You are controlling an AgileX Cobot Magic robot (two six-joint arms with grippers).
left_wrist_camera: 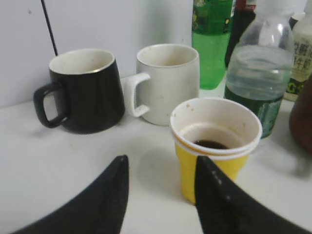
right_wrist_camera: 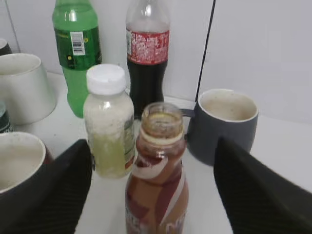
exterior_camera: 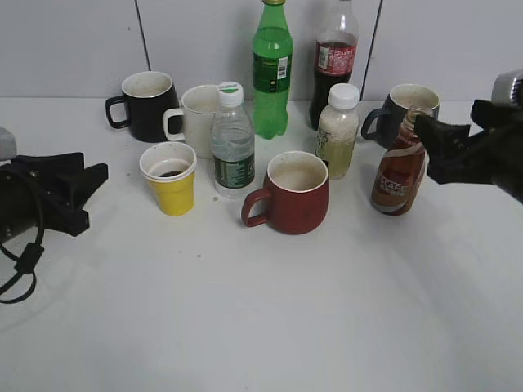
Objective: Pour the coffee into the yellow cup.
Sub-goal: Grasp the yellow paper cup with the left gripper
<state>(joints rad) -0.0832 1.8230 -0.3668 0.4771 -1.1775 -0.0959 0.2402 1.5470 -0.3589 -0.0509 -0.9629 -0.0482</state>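
Observation:
The coffee bottle [exterior_camera: 399, 173], curvy and brown with a "CAFE" label and no cap, stands upright on the table at the right. In the right wrist view it [right_wrist_camera: 157, 180] stands between the wide-open fingers of my right gripper [right_wrist_camera: 153, 187], not touched by them. That gripper [exterior_camera: 445, 147] is at the bottle's right side. The yellow cup [exterior_camera: 170, 180] stands left of centre with dark liquid in its bottom [left_wrist_camera: 210, 144]. My left gripper [exterior_camera: 78, 192] is open and empty, left of the cup; its right finger overlaps the cup [left_wrist_camera: 214, 146] in the wrist view.
Around them stand a dark red mug [exterior_camera: 292, 194], a clear water bottle [exterior_camera: 233, 143], a white-capped pale bottle [exterior_camera: 337, 131], a green bottle [exterior_camera: 271, 69], a cola bottle [exterior_camera: 335, 57], a black mug [exterior_camera: 147, 104], a white mug [exterior_camera: 196, 118] and a grey mug [exterior_camera: 404, 106].

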